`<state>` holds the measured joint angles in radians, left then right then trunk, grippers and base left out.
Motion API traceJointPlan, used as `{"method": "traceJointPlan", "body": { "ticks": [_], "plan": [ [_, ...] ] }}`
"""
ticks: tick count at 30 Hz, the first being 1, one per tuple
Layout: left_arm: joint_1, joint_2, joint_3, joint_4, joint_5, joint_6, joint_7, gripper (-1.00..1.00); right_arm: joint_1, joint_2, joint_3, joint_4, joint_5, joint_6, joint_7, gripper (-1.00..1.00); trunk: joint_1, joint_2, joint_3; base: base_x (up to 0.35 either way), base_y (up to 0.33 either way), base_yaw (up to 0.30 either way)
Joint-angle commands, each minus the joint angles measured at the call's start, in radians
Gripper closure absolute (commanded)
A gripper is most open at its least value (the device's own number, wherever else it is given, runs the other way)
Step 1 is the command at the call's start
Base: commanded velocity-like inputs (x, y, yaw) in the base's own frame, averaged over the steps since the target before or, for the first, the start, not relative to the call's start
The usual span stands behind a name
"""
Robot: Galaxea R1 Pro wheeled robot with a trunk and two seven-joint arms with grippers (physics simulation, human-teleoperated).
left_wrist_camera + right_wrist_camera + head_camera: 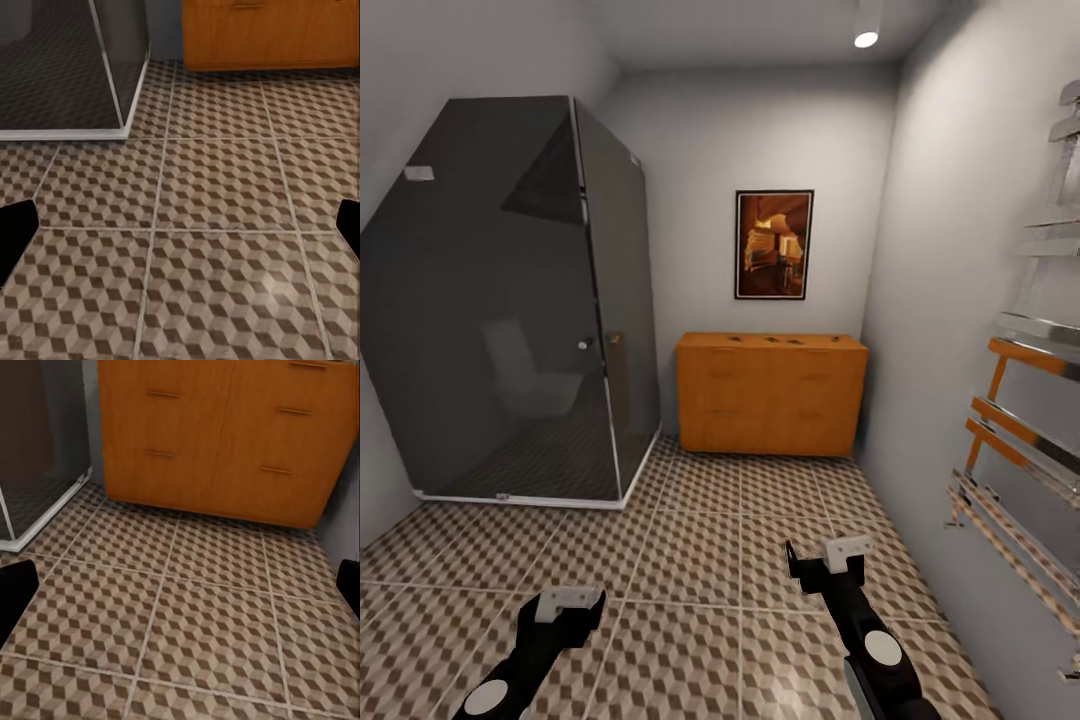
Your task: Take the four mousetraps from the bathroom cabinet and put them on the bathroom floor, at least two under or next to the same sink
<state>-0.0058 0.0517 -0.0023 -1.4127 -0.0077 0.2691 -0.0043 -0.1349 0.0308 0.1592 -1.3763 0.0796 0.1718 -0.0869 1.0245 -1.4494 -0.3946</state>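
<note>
Mousetraps (770, 340) show as a few small dark shapes lying in a row on top of the cabinet (770, 395), too small to count surely or make out in detail. That orange-brown cabinet stands against the far wall under a framed picture (774, 244), with a dark glass shower enclosure (510, 300) to its left and a towel rail (1020, 420) on the wall to the right. Bathroom floor (700, 560) of cube-patterned tiles stretches between the robot and the cabinet. Both arms are held low over the tiles, well apart from the cabinet. The left gripper (568, 606) and the right gripper (832, 556) each have their fingers spread wide, with nothing between them; in both wrist views the dark fingertips sit at opposite edges over bare tiles
</note>
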Motion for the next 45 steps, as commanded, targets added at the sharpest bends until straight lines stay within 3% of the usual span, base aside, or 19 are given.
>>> {"method": "traceJointPlan", "body": {
  "ticks": [1, 19, 45],
  "plan": [
    [0.0, 0.0, 0.0, -0.002, -0.001, 0.006, -0.001, -1.0, -0.001, 0.0, 0.002, -0.001, 0.009, 0.007, -0.005, -1.0, 0.001, -0.001, 0.0, 0.272, 0.0, -0.215],
    [0.0, 0.0, 0.001, 0.0, -0.001, 0.006, 0.0, -1.0, 0.0, 0.001, 0.002, -0.001, 0.008, 0.008, -0.005, -1.0, 0.001, -0.001, 0.007, 0.315, 0.0, -0.187],
    [0.0, 0.0, 0.001, 0.0, -0.001, 0.007, 0.0, -1.0, 0.0, 0.001, 0.003, -0.001, 0.008, 0.008, -0.005, -1.0, 0.001, -0.001, -0.004, 0.33, 0.0, -0.127]
  ]
}}
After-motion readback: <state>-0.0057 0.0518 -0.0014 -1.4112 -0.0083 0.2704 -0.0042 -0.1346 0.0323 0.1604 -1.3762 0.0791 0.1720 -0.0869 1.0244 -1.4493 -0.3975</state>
